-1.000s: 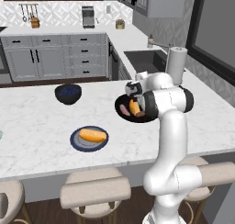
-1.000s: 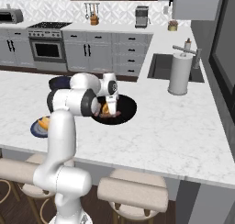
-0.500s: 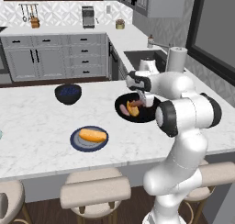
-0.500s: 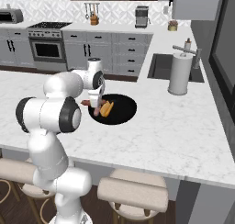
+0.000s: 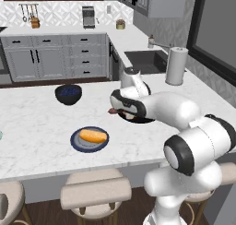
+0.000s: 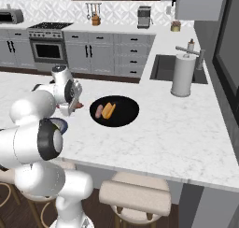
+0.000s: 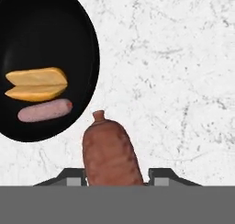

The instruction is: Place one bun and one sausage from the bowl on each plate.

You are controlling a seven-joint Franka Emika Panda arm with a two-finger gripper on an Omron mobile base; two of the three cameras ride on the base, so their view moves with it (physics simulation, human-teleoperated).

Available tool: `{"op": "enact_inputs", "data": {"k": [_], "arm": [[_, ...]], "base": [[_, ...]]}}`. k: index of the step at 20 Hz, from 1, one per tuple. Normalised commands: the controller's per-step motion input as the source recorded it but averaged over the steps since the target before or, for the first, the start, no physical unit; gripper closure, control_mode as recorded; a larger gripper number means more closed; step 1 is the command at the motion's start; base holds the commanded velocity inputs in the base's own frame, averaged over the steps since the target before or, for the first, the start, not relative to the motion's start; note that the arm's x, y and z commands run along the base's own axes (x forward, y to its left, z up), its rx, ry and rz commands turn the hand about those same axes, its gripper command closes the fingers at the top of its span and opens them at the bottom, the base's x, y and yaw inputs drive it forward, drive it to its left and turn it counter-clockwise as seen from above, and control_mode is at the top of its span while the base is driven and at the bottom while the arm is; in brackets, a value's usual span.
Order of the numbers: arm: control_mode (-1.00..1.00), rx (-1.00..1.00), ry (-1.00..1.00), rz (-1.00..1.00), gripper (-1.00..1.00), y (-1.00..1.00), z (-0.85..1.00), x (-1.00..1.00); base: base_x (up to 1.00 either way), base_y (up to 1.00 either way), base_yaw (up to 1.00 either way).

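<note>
**Sausage held over the marble counter beside the black bowl**

Left base view: white marble counter (image 5: pixel 37 127) with grey cabinets, a sink and a paper-towel roll (image 5: pixel 175 65) behind. A dark plate (image 5: pixel 90 139) carries one bun (image 5: pixel 93 136); a deep blue bowl (image 5: pixel 68 93) stands farther back. The arm hides most of the black bowl (image 5: pixel 138 120).

Right base view: the black bowl (image 6: pixel 122 111) lies unobstructed, holding one bun (image 6: pixel 108 110) and one sausage (image 6: pixel 98 111). The gripper (image 6: pixel 77 105) is just beside its rim.

Hand view: the gripper (image 7: pixel 111 172) pinches a sausage (image 7: pixel 110 153) above bare marble, the bowl (image 7: pixel 69 39) alongside.
</note>
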Motion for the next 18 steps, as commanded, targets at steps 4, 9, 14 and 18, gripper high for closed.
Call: {"op": "enact_inputs", "data": {"k": [4, 9, 14, 18], "arm": [[-1.00, 0.11, 0.04, -0.08, 1.00, 1.00, -0.20, 0.00], [-1.00, 0.26, 0.13, -0.14, 1.00, 1.00, -0.61, 0.32], [-1.00, -0.05, 0.21, 0.00, 1.00, 0.29, -0.27, 0.15], [-1.00, -0.08, 0.19, 0.00, 1.00, 0.00, -0.38, 0.01]], "base": [[0.00, 0.00, 0.00], [0.00, 0.00, 0.00], [0.00, 0.00, 0.00], [0.00, 0.00, 0.00]]}}
